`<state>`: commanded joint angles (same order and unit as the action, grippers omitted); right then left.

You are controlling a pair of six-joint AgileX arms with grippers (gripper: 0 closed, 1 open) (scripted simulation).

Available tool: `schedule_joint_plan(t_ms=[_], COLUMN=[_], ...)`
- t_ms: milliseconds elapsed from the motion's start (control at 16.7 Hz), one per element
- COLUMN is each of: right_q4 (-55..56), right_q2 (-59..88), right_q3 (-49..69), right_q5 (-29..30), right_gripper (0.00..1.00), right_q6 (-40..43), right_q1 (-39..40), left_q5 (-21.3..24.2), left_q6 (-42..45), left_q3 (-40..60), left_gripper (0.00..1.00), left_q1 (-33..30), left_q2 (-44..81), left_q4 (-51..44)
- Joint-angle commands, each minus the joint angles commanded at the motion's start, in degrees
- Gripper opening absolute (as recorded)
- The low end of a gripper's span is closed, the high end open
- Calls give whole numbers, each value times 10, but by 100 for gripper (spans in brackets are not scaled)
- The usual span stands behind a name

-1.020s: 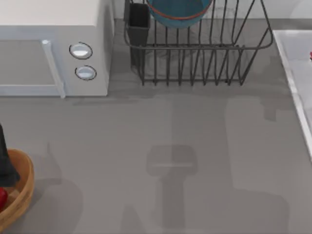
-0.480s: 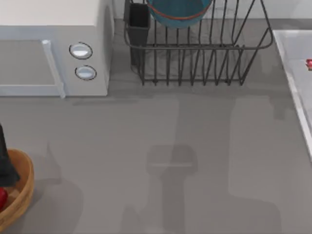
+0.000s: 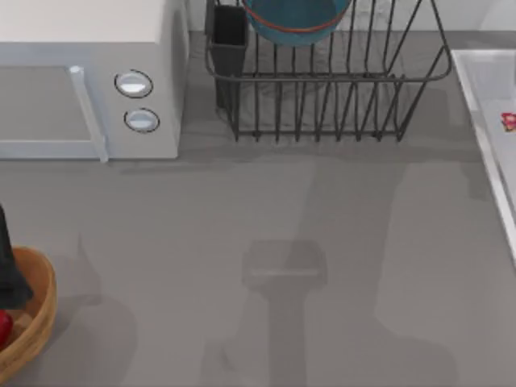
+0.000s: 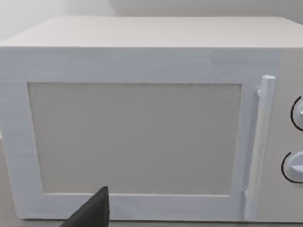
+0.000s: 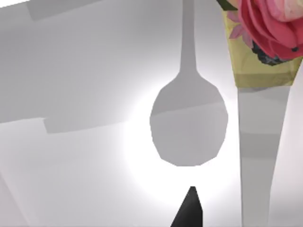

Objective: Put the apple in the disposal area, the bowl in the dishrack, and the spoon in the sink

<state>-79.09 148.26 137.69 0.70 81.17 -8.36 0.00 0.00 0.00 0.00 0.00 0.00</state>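
The tiny pink spoon [image 3: 509,121] is over the pale sink [image 3: 477,97] at the table's right edge. In the right wrist view its rose-patterned handle [image 5: 265,42] is held by my right gripper [image 5: 189,218], which is closed on it, with one dark fingertip [image 5: 190,208] in view. The spoon's grey shadow falls on the sink floor [image 5: 71,142]. The teal-blue bowl [image 3: 294,20] rests inside the dark wire dishrack [image 3: 322,89] at the back. The red apple [image 3: 3,326] lies in the tan wooden disposal area [image 3: 36,322] at the front left, under my left gripper [image 3: 6,266].
A white microwave [image 3: 89,72] with two round knobs stands at the back left; its door [image 4: 135,137] faces the left wrist camera. A dark utensil cup [image 3: 229,36] sits at the dishrack's left corner. Arm shadows lie across the grey table [image 3: 282,242].
The spoon has shifted within the sink toward the table's front, and more of its pink shows. The right arm's shadow on the table has drifted right. The left arm, apple and bowl have not moved.
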Motion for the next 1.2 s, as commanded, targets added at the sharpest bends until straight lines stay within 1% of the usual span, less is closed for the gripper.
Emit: schedule_joint_plan(t_ms=[60, 840, 900, 1200], right_q4=[0, 0, 0, 0], right_q2=[0, 0, 0, 0], right_q3=[0, 0, 0, 0], right_q5=[0, 0, 0, 0], right_gripper=[0, 98, 100, 100], right_q6=[0, 0, 0, 0], right_q1=[0, 0, 0, 0], left_q5=[0, 0, 0, 0], left_q6=[0, 0, 0, 0], left_q3=[0, 0, 0, 0], left_gripper=[100, 100, 100, 100], left_q1=[0, 0, 0, 0], left_q2=[0, 0, 0, 0], left_q4=[0, 0, 0, 0])
